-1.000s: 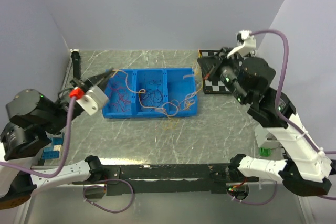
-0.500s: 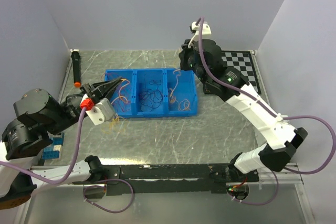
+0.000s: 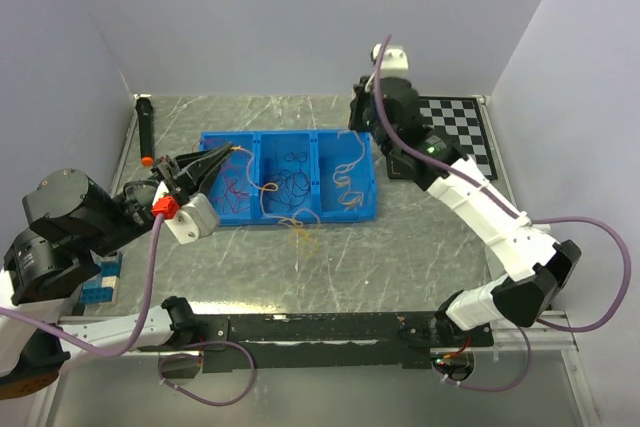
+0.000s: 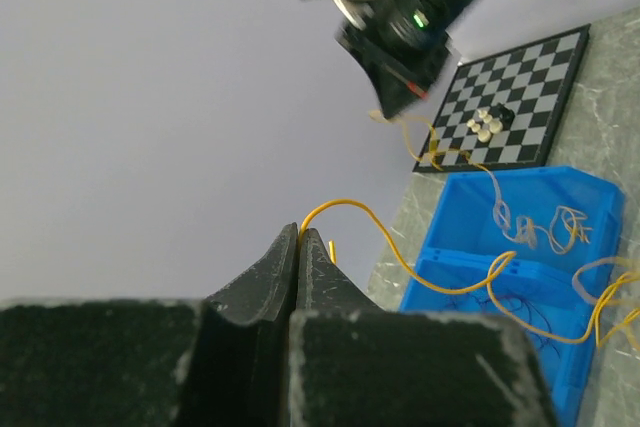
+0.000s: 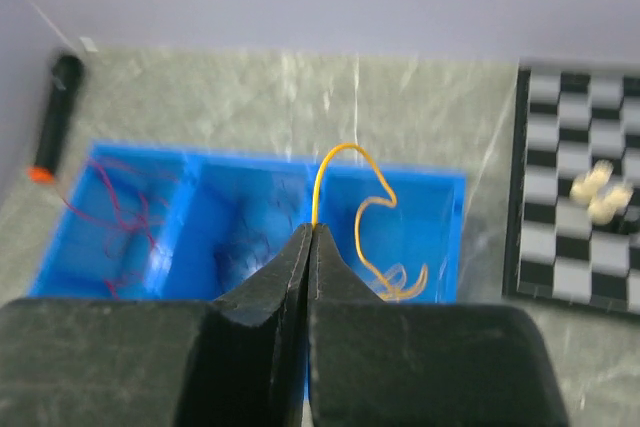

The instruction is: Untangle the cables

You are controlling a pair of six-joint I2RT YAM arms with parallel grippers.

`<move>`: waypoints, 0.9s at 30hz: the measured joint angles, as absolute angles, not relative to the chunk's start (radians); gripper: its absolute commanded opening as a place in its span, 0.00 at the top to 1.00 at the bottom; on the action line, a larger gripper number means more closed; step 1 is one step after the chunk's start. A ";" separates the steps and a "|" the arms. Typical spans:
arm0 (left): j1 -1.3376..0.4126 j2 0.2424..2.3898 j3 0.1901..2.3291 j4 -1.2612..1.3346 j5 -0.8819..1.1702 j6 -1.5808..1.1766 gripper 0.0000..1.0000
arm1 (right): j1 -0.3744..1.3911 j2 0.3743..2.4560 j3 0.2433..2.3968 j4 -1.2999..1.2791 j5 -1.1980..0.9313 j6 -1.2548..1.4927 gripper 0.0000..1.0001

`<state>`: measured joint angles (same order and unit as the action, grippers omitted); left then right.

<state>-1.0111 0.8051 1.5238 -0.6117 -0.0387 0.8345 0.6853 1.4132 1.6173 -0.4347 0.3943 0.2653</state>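
From above, the cables (image 3: 290,187) lie spread through the blue tray (image 3: 366,209), with my left gripper (image 3: 218,158) at its left end and my right gripper (image 3: 360,129) over its far right corner. In the left wrist view, my left fingers (image 4: 268,269) are pressed together on a yellow cable (image 4: 340,203) that trails down into the tray. In the right wrist view, my right fingers (image 5: 285,269) pinch a yellow strand (image 5: 342,146) above the right compartment.

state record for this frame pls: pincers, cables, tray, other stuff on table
left pincer: shut on a yellow-orange cable, over the tray's left end
right pincer: shut on a yellow-orange strand, over the tray's far right corner
blue tray: three compartments
red cables: left compartment
dark cables: middle compartment
yellow-orange: mostly right compartment, strung across dividers, some on the table in front
off-tray: chessboard far right; microphone far left
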 measured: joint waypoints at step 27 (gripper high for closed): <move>-1.008 1.132 1.458 -0.077 -0.065 0.858 0.99 | 0.541 1.111 1.018 -0.340 0.189 0.543 0.27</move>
